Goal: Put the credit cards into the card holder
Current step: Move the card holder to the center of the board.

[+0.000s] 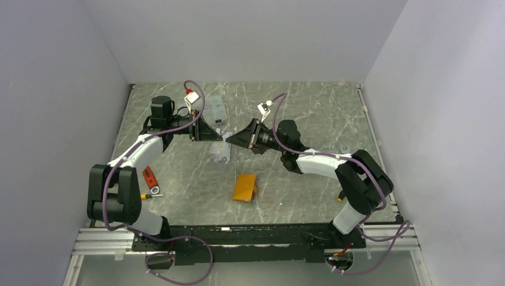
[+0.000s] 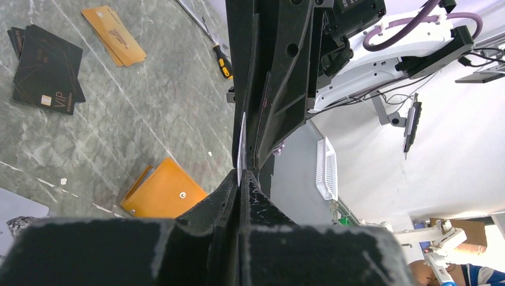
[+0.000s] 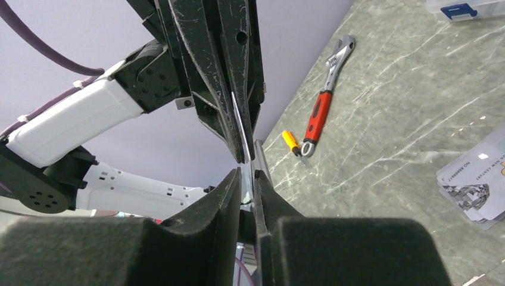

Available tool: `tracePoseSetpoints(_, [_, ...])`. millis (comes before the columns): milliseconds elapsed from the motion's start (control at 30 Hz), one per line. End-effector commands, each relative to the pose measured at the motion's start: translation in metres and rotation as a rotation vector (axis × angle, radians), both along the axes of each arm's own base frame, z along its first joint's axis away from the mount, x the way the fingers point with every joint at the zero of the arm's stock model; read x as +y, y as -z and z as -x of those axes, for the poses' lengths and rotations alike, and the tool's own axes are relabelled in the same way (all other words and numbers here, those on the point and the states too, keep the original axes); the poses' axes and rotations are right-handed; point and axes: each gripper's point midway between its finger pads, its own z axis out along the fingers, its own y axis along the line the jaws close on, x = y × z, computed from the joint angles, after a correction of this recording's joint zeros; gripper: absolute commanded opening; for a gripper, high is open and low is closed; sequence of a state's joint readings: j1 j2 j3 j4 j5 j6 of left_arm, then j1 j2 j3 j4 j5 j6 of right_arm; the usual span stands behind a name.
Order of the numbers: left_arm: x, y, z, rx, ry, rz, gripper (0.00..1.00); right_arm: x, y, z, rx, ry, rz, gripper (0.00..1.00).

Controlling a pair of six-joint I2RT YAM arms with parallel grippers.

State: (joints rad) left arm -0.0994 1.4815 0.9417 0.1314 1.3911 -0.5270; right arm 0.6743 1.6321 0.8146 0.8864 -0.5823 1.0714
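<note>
The left pincer (image 2: 240,176) clamps narrow on one edge of a whitish credit card (image 2: 241,143); the right pincer (image 3: 247,177), tip to tip with it, stands slightly apart around the opposite edge. Below them, nearer the front edge of the counter (image 1: 309,119), the card holder (image 1: 245,187) lies closed

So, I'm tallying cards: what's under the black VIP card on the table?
The black VIP card tops a stack: edges of at least one more black card stick out beneath. How many, and their faces, are covered.
</note>
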Motion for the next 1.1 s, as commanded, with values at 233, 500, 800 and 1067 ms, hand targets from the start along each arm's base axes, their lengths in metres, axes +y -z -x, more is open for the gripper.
tracePoseSetpoints(233, [0.0, -0.021, 0.0, -0.039, -0.032, 0.057, 0.02, 0.002, -0.038, 0.015, -0.108, -0.048, -0.089, 0.24])
tracePoseSetpoints(500, [0.0, -0.031, 0.0, 0.004, -0.039, 0.108, 0.02, 0.008, -0.036, 0.019, -0.105, -0.065, -0.09, 0.25])
tracePoseSetpoints(800, [0.001, -0.019, 0.004, 0.02, -0.056, 0.065, 0.16, 0.002, -0.04, 0.017, -0.119, -0.022, -0.078, 0.0])
tracePoseSetpoints(1067, [0.009, 0.018, 0.007, -0.007, -0.203, -0.205, 0.55, -0.051, 0.018, 0.028, -0.01, 0.102, 0.202, 0.0])
